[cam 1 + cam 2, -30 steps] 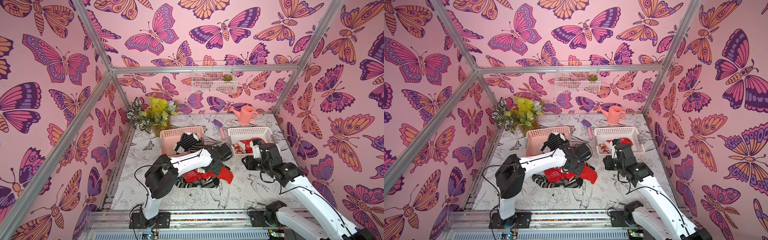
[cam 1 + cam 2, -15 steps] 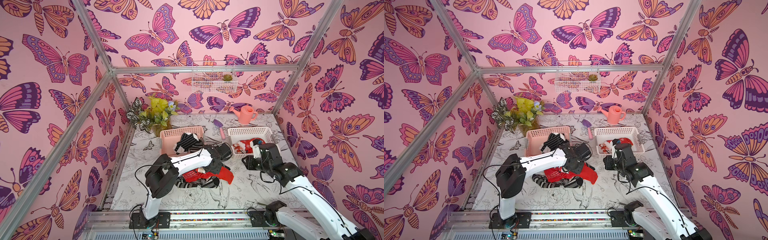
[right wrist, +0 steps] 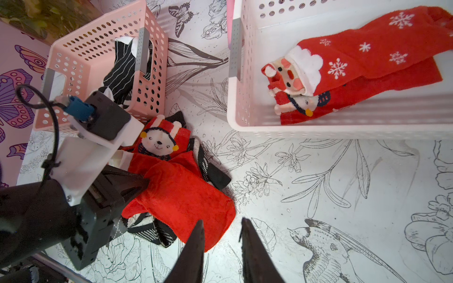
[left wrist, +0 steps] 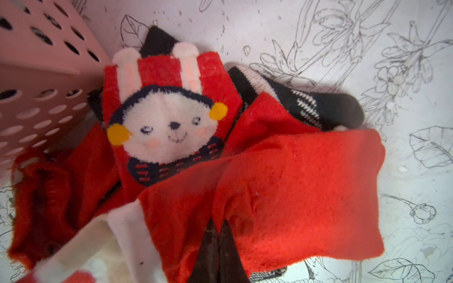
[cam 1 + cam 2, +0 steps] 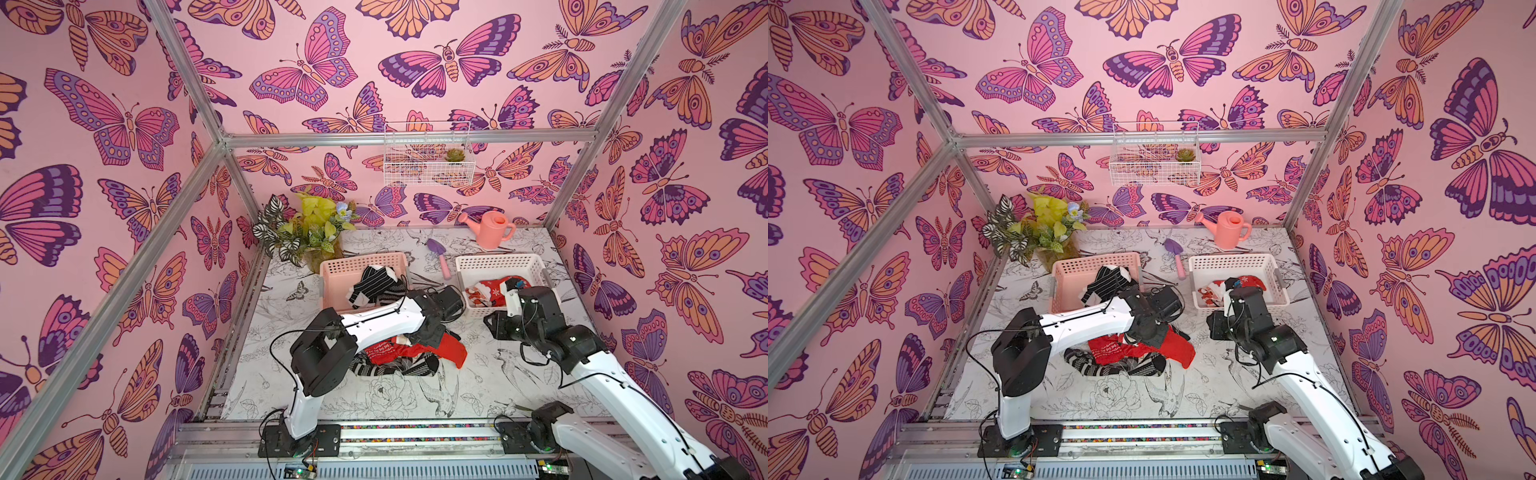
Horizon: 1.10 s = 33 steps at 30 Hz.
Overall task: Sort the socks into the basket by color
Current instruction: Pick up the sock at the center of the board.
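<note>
- Sitting upper-middle in a top view, the pink basket (image 5: pixel 332 278) holds striped socks (image 5: pixel 376 282); red socks (image 5: pixel 492 287) are held in the white basket (image 5: pixel 494 259) to its right.
- A mixed pile (image 5: pixel 397 365) is seen at frame centre.
- Its plain red sock (image 4: pixel 294 183) is pinched by the clenched left gripper (image 4: pixel 219 226).
- The right gripper (image 3: pixel 221 223) is seen parted, empty.

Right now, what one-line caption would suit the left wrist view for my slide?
Left pincer shut on a plain red sock; a bunny-face sock lies beside the pink basket.
</note>
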Each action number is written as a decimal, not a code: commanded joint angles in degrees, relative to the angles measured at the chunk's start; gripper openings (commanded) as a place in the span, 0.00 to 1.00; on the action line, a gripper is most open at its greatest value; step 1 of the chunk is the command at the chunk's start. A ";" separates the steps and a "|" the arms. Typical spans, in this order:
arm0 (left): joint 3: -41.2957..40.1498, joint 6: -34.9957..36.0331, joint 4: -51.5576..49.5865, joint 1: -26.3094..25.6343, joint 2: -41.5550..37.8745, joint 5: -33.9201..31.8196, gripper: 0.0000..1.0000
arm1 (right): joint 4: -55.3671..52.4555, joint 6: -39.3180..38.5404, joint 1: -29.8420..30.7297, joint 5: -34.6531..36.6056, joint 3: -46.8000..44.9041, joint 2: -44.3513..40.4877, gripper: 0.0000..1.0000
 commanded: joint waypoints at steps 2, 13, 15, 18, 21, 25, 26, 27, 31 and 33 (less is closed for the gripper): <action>-1.05 0.21 -0.70 0.36 -4.71 -0.06 0.00 | -0.39 0.80 -0.36 0.57 0.44 -0.57 0.29; 1.64 0.98 -0.77 0.34 -10.97 1.29 0.00 | -1.72 0.72 -0.46 1.27 0.97 -1.61 0.29; 2.72 1.33 -0.73 0.37 -11.14 1.46 0.00 | -2.30 0.63 -0.49 1.58 1.14 -1.80 0.29; 4.79 2.09 -0.72 0.39 -10.84 1.33 0.00 | -3.30 0.61 -0.58 2.26 1.32 -2.36 0.29; 7.46 3.22 -0.80 0.48 -9.80 1.27 0.00 | -4.42 0.79 -0.58 3.56 1.32 -3.46 0.29; 12.31 4.62 -0.72 1.04 -7.56 2.27 0.00 | -6.68 0.89 -0.58 5.84 1.58 -5.08 0.29; 13.90 5.01 -0.78 1.14 -6.79 2.66 0.00 | -7.31 0.88 -0.58 6.48 1.67 -5.46 0.29; 15.34 5.40 -0.72 1.29 -6.10 3.07 0.00 | -7.87 0.92 -0.58 6.98 1.67 -5.77 0.29; 22.63 6.81 -0.75 2.07 -2.03 4.71 0.00 | -9.48 1.71 -0.54 9.18 1.52 -7.71 0.29; 26.85 7.36 -0.69 2.52 0.51 5.90 0.00 | -9.93 2.35 -0.58 9.98 1.24 -8.52 0.29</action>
